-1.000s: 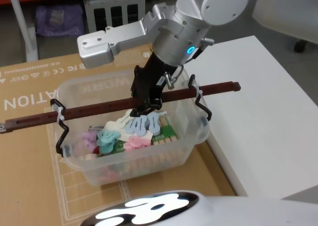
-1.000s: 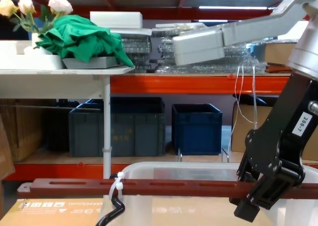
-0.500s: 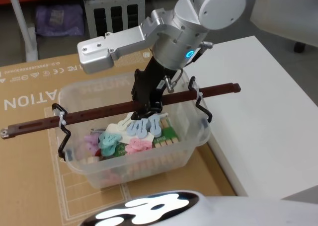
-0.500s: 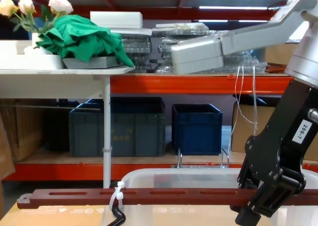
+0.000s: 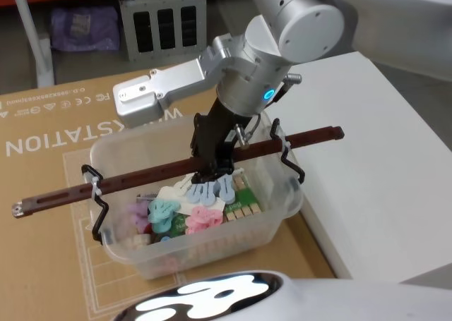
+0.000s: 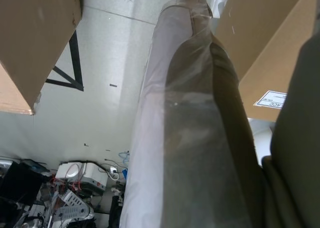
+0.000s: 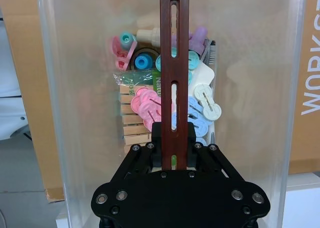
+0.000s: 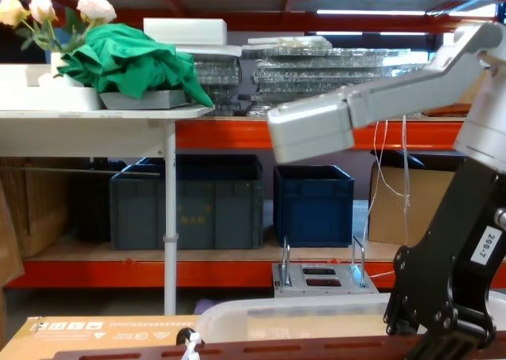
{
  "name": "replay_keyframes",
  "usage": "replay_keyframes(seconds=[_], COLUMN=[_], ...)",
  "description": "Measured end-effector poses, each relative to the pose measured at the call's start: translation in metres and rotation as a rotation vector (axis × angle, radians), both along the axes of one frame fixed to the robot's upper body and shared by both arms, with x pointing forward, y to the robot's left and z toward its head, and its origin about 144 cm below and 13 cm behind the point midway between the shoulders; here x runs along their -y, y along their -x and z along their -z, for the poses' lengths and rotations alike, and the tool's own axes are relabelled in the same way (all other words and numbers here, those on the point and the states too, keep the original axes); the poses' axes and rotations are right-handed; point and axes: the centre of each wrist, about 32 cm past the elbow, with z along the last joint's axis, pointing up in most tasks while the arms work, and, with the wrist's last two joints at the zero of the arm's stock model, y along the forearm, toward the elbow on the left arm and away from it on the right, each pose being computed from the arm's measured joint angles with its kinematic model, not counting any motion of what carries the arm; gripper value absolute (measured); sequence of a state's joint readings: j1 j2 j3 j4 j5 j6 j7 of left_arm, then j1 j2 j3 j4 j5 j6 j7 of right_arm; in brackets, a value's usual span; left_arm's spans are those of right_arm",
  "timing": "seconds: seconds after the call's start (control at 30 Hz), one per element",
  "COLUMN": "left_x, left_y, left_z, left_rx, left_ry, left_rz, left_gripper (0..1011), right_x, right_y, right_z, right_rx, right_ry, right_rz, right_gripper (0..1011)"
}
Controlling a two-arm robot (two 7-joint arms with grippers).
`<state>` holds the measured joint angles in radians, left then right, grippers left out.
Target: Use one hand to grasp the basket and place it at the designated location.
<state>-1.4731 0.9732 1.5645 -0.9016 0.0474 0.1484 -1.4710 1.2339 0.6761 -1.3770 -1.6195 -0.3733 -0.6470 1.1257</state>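
Closest to the robot, the basket [image 5: 233, 236] sits over a sheet of printed cardboard [image 5: 42, 144]; whether it rests on the sheet or hangs just above it I cannot tell. Inside the basket lie pastel plastic clips [image 5: 191, 208], and the right wrist view shows a row of wooden pegs [image 7: 134, 119] beside them. Across the top of the basket, from its left side to its right, runs a reddish-brown slotted bar [image 5: 141, 176] that sticks out past both walls. A black wire hook [image 5: 97, 208] hangs from the bar at the basket's left wall, bound on with a white zip tie [image 5: 94, 189]. The right gripper [image 5: 210, 167] reaches down into the middle of the basket, its fingers clamped on the bar from both sides, as the right wrist view shows [image 7: 174, 138]. To the right of the basket stands a white table [image 5: 381, 166]. Beyond the basket, in the chest view, dark blue crates [image 8: 314, 194] sit on a low orange shelf, and a green cloth [image 8: 134, 63] lies on a table well above and to the left of the basket.
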Motion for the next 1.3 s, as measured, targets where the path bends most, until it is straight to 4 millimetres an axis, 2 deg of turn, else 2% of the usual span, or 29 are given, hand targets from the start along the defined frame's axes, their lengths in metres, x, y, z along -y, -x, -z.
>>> replay_keyframes(seconds=[0.97, 1.17, 1.2, 1.3], left_x=[0.0000, 0.0000, 0.0000, 0.0000], left_y=[0.0000, 0.0000, 0.0000, 0.0000], left_z=[0.0000, 0.0000, 0.0000, 0.0000], left_rx=[0.000, 0.000, 0.000, 0.000], left_ry=[0.000, 0.000, 0.000, 0.000], left_rz=[0.000, 0.000, 0.000, 0.000], left_gripper=[0, 0, 0, 0], right_x=[-0.0008, 0.0010, 0.0012, 0.0015], right_y=[-0.0010, -0.0039, -0.0042, -0.0046], right_z=[0.0088, 0.0081, 0.0077, 0.0076], right_rx=[-0.003, -0.006, -0.006, -0.008], right_ry=[0.022, 0.019, 0.017, 0.015], right_rz=[0.024, 0.034, 0.035, 0.036], right_gripper=[237, 372, 432, 510])
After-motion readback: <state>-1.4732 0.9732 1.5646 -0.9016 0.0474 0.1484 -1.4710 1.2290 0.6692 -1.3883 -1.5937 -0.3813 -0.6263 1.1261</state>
